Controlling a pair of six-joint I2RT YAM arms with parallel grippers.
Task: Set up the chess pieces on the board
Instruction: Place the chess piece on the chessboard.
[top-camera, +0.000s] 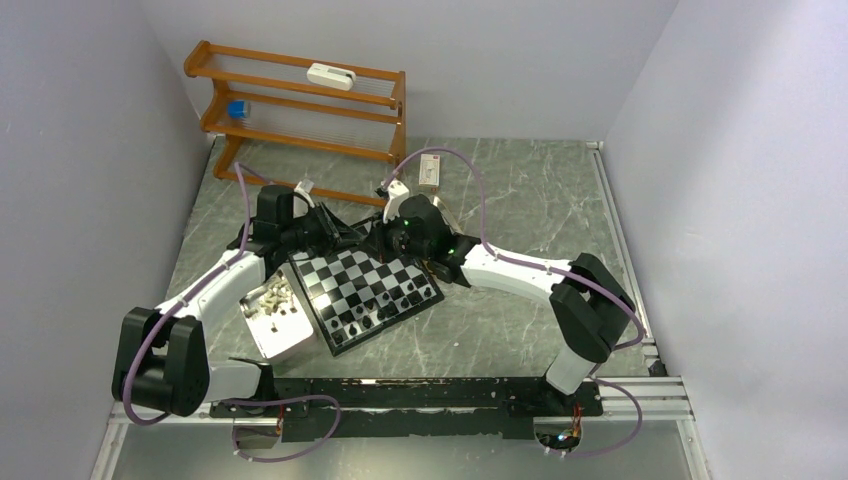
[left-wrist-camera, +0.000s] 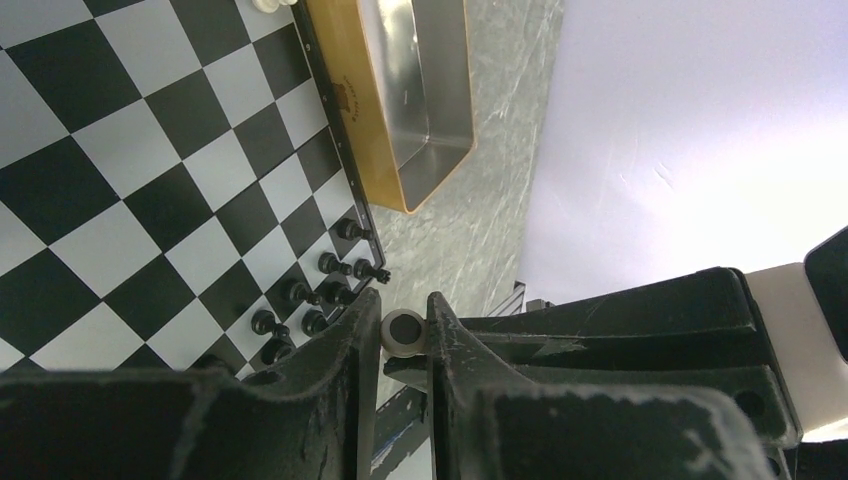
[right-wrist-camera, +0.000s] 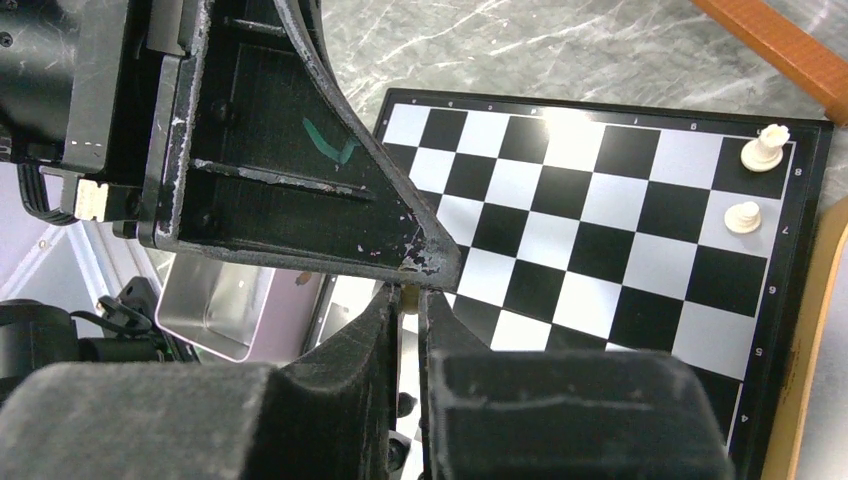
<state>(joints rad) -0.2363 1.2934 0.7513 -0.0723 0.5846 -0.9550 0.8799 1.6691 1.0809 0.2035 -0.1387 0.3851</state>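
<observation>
Both grippers meet over the far edge of the board (top-camera: 365, 290). My left gripper (left-wrist-camera: 404, 300) is shut on a cream-white chess piece (left-wrist-camera: 404, 333), seen from its round, dark-centred base. My right gripper (right-wrist-camera: 409, 295) is almost closed and opening, with a sliver of the same cream piece just past its tips and the left gripper's black finger (right-wrist-camera: 330, 190) right in front of it. Several black pieces (left-wrist-camera: 320, 295) stand in rows at one edge of the board (left-wrist-camera: 130, 170). Two white pieces (right-wrist-camera: 767, 148) (right-wrist-camera: 742, 216) stand at the opposite edge. More white pieces (top-camera: 272, 298) lie in a tray.
A white tray (top-camera: 290, 340) lies left of the board. A metal tray with a wood-coloured rim (left-wrist-camera: 420, 90) sits along the board's right side. A wooden rack (top-camera: 300, 110) stands at the back left, and a small white box (top-camera: 430, 172) lies on the marble table beside it.
</observation>
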